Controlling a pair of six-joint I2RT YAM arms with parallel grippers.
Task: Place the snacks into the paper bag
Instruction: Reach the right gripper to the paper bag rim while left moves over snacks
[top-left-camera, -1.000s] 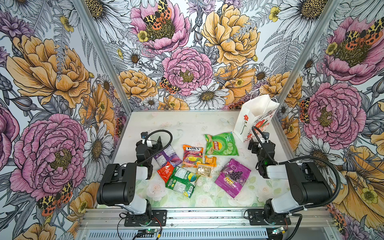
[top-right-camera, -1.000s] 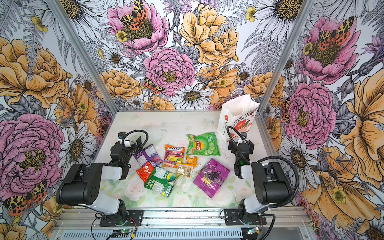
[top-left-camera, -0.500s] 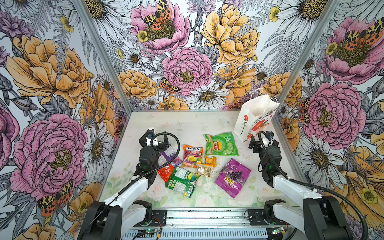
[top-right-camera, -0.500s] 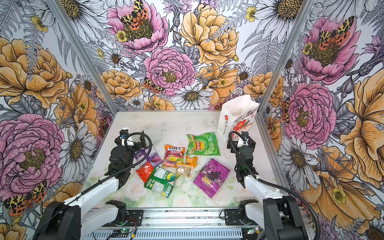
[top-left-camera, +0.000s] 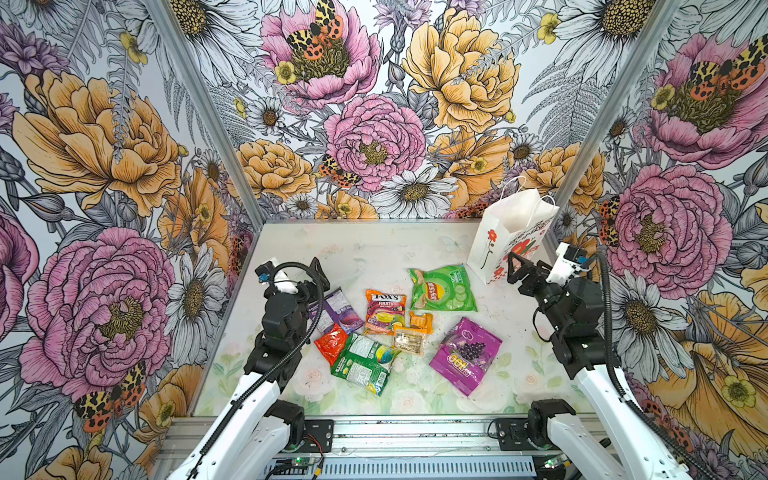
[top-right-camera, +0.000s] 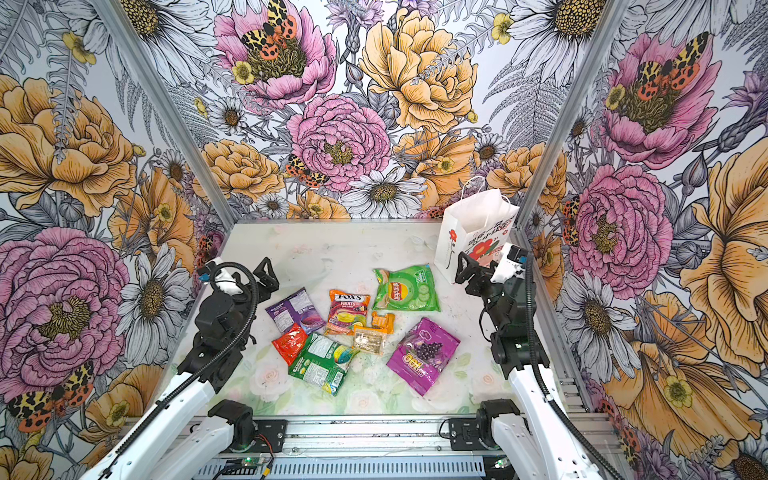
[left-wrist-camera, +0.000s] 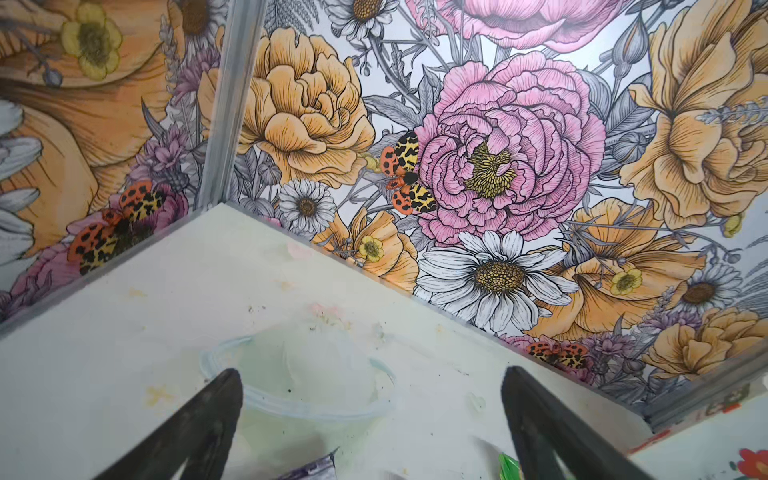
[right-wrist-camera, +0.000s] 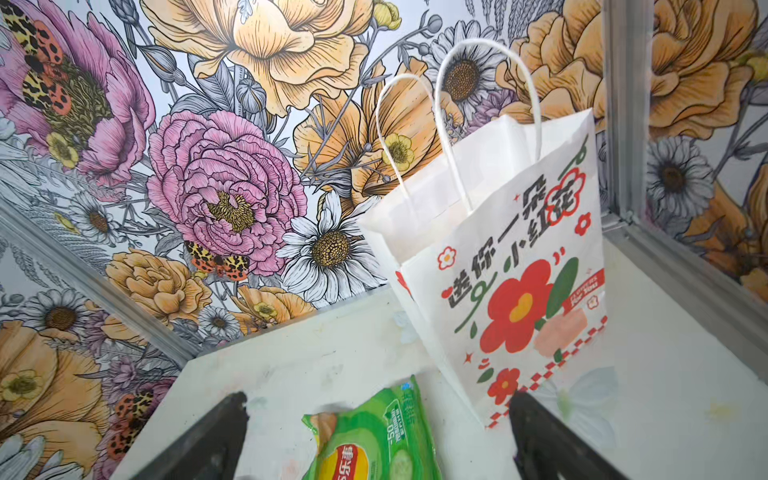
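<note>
Shows eight snacks (top-left-camera: 399, 328) loose near the upright bag (top-left-camera: 511, 237), none visibly inside (interior hidden). Shows left gripper (left-wrist-camera: 372, 372) spread wide, empty, far from bag; right gripper (right-wrist-camera: 379, 397) likewise, beside bag. Leaves all packing undone.

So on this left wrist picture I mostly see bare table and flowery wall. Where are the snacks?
Observer: Eight snacks lie clustered in the middle of the table.
Operator: And the paper bag?
Observer: The paper bag stands upright in the far right corner, mouth open.
Operator: Is the other arm holding anything?
Observer: No, the right end effector is open and empty, just in front of the bag.
</note>
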